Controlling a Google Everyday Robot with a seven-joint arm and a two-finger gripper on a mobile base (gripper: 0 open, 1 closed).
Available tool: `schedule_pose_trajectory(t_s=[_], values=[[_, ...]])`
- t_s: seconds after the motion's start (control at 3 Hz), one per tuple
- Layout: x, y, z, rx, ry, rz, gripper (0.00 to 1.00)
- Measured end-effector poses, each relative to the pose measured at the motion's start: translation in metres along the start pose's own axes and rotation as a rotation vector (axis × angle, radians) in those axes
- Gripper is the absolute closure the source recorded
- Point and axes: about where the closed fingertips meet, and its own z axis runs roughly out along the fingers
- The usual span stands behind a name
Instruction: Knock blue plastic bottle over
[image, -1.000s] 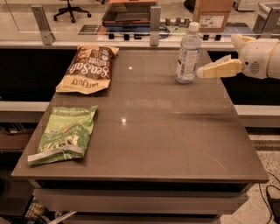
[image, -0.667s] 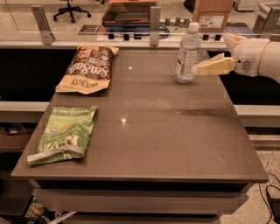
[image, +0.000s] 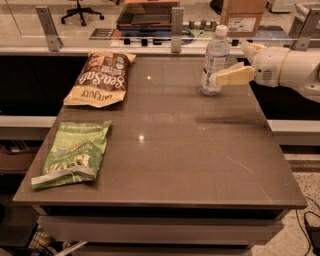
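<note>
**Desk:** What do you have closest to you?

**Operator:** The front edge of the brown table (image: 200, 165). On its near left corner I see a green chip bag (image: 70, 155) lying flat, with its torn-looking end at the table's left edge.

**Desk:** And past that?

**Operator:** Further back on the left lies a brown chip bag (image: 100, 77), also flat, well apart from the green one. The middle of the tabletop between the bags and the right side only shows light reflections.

**Desk:** Where is the target?

**Operator:** The blue plastic bottle (image: 215, 55) stands upright at the far right of the table, near the back edge, with its white cap (image: 221, 31) on. It is well apart from both bags.

**Desk:** And the arm?

**Operator:** It reaches in from the right at about mid-bottle height. I read the gripper (image: 229, 62) as spread, its two tan fingers (image: 235, 76) apart with nothing clamped between them. The nearer finger points left and its tip crosses the lower half of the bottle. I can't say whether it presses on the plastic or sits just in front of it. The other finger is higher and further back, just right of the bottle.

**Desk:** Anything behind?

**Operator:** A low rail with metal posts, then a cardboard box (image: 243, 15) and an office chair (image: 80, 10) on the floor beyond.
</note>
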Motion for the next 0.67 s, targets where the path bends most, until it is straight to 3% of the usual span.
schedule_pose_trajectory(t_s=[0.67], values=[[0.006, -0.002, 0.023, -0.034, -0.017, 0.019, 0.00]])
